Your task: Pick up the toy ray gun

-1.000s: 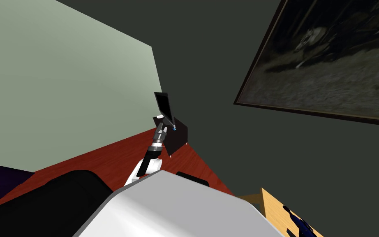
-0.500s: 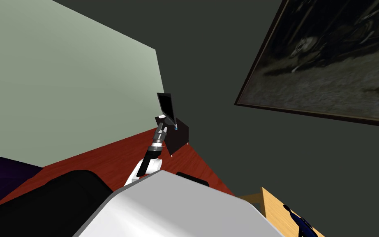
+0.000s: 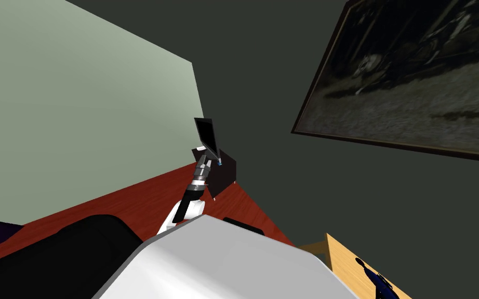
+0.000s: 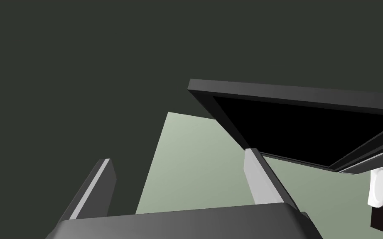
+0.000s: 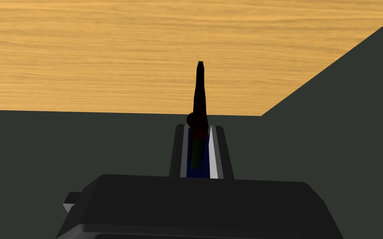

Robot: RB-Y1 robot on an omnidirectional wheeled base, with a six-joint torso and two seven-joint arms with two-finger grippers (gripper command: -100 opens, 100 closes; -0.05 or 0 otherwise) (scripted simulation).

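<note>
My view has swung slightly; the right claw [image 5: 199, 129] stays clamped on the toy ray gun [image 5: 199, 91], tabletop [image 5: 103, 54] beyond it: grasp holding. Left claw [image 4: 178, 157] apart.

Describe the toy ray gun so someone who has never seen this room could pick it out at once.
Find the light wooden tabletop. Seen against it, the right gripper is shut on the toy ray gun. It is the slim piece with a blue body and a black barrel tapering to a point, set between the gripper's two flat light grey fingers.
</note>
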